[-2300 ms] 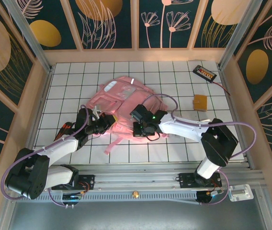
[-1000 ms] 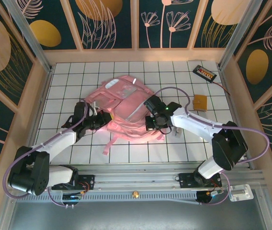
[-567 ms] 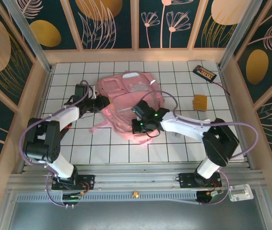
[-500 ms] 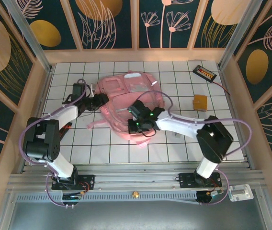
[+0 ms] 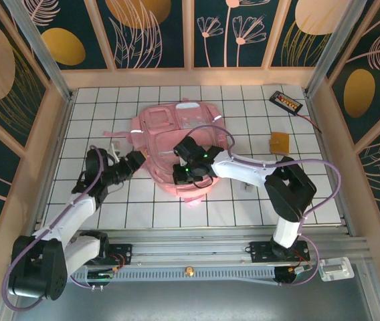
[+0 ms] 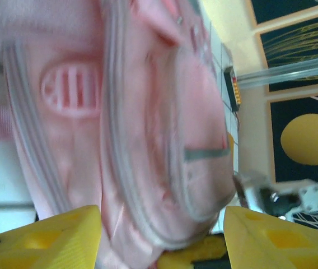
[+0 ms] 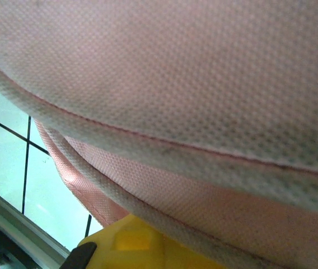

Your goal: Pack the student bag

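The student bag [image 5: 170, 130], a big soft pink backpack with clear panels and a pale reflective strip, lies flat at the middle of the tiled table. My left gripper [image 5: 135, 160] is at the bag's left edge. In the left wrist view it [image 6: 162, 246] stands open, its yellow fingers [image 6: 41, 238] wide apart with the bag's bulging side [image 6: 148, 140] between them. My right gripper [image 5: 183, 174] is at the bag's near edge. In the right wrist view pink mesh fabric [image 7: 176, 84] drapes over one yellow finger [image 7: 142, 244] and hides the other; the gripper seems shut on it.
A black device [image 5: 286, 101] with a cable lies at the back right corner. An orange-brown square [image 5: 279, 142] sits right of the bag. Wooden walls ring the table, and metal rails run along the near edge.
The bag has turned and shifted slightly on the table. My left arm moved a little at the bag's left side. My right gripper stayed at the bag's near edge.
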Controlling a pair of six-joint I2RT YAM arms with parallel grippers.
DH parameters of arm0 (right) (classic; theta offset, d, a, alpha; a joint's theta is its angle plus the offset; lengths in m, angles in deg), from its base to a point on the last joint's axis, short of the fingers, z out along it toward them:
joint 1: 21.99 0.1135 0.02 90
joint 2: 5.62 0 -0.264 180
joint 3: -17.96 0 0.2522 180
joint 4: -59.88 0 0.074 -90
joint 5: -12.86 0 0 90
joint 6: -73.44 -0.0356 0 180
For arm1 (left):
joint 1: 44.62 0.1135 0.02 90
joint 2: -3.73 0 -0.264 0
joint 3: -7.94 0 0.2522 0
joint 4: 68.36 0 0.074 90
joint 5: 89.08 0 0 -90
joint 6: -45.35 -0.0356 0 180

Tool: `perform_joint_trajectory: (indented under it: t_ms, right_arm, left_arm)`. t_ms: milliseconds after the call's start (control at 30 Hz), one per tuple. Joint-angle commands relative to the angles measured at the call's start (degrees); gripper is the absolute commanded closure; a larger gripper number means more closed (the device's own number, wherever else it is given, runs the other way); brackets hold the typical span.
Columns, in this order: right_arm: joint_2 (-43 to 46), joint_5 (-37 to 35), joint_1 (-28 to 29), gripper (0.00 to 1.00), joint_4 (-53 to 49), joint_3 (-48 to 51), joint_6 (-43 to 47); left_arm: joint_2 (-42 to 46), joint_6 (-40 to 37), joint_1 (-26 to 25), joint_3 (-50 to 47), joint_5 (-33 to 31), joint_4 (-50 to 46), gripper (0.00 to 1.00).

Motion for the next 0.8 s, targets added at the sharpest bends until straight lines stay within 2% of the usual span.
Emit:
perform_joint_trajectory:
  t_ms: [0, 267, 467, 767]
  right_arm:
    - [0.4, 1.0, -0.6, 1.0, 1.5, -0.9, 1.5]
    - [-0.1, 1.1, -0.6, 1.0, 1.5, -1.4, 1.6]
    - [-0.2, 1.1, -0.5, 1.0, 1.3, -1.9, 1.7]
    - [-0.9, 1.6, 0.0, 1.0, 1.3, -2.7, 1.6]
  left_arm:
    - [1.0, 7.3, -2.9, -1.8, 0.0, 6.1, 0.41]
    - [-4.0, 11.6, -7.3, -1.9, -0.7, 13.2, 0.42]
    - [-7.2, 13.3, -10.2, -1.8, -1.8, 16.6, 0.49]
    - [-9.0, 13.1, -11.0, 0.4, -2.5, 16.8, 0.51]
